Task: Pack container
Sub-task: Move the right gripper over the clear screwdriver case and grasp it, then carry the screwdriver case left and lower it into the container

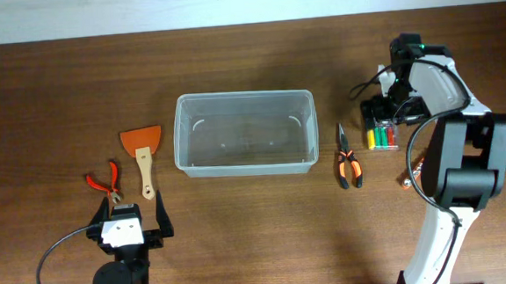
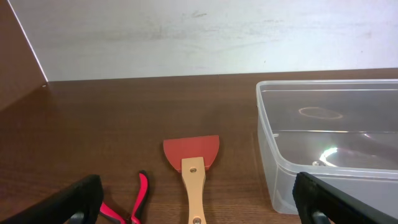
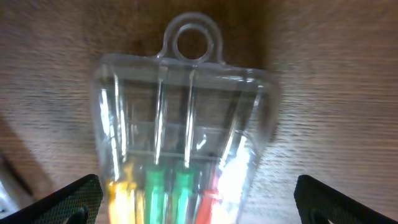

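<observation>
Brown table bears the clear, round-cornered container; both end effectors spread wide, empty.

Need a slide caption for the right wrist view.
Open right gripper poised over the clear case of coloured bits on the wooden table.

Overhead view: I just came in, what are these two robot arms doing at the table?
They are to pack tools into the clear container, which stands empty mid-table. The right gripper hovers open over a small clear case of coloured bits, one finger on each side, not gripping it. The left gripper is open at the near edge, facing the orange scraper and red pliers. Orange-and-black pliers lie right of the container. Nothing is packed yet.
</observation>
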Robot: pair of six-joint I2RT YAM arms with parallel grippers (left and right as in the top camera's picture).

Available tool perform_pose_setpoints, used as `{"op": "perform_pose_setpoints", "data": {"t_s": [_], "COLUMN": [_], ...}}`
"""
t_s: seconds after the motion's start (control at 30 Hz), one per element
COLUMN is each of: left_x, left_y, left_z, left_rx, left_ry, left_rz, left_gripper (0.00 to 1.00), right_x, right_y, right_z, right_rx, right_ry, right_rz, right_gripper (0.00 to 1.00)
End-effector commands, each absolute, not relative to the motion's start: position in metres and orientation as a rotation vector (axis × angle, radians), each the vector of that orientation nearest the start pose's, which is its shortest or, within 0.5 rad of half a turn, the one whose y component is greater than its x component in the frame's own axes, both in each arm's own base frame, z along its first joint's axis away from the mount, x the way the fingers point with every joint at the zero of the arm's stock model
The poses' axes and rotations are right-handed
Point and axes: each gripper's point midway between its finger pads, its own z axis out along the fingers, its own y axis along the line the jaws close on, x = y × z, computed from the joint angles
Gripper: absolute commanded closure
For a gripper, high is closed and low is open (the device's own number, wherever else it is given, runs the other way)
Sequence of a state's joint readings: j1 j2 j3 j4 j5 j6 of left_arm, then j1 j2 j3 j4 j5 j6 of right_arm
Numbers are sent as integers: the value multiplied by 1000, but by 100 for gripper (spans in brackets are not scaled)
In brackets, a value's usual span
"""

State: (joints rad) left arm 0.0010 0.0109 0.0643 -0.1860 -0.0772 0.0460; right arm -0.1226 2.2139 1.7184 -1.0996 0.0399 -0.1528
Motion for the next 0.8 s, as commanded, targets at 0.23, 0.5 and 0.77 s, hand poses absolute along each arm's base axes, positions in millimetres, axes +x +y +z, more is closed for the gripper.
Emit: {"op": "perform_pose_setpoints", "data": {"t_s": [0.23, 0.5, 0.77], "left_x": [241, 241, 241], "left_y": [12, 12, 12], "left_z": [154, 154, 154], "left_rx": [1, 1, 1], "left_ry": [1705, 1705, 1705], "left_rz": [104, 104, 104], "left_gripper": [1, 1, 1], "right_x": [394, 379, 379], "right_y": [-49, -46, -46], "right_z": [-15, -30, -30], "right_rx": [-34, -23, -23], "right_ry": [3225, 3260, 3259], "right_rz": [-33, -21, -22], "right_gripper": [1, 1, 16]}}
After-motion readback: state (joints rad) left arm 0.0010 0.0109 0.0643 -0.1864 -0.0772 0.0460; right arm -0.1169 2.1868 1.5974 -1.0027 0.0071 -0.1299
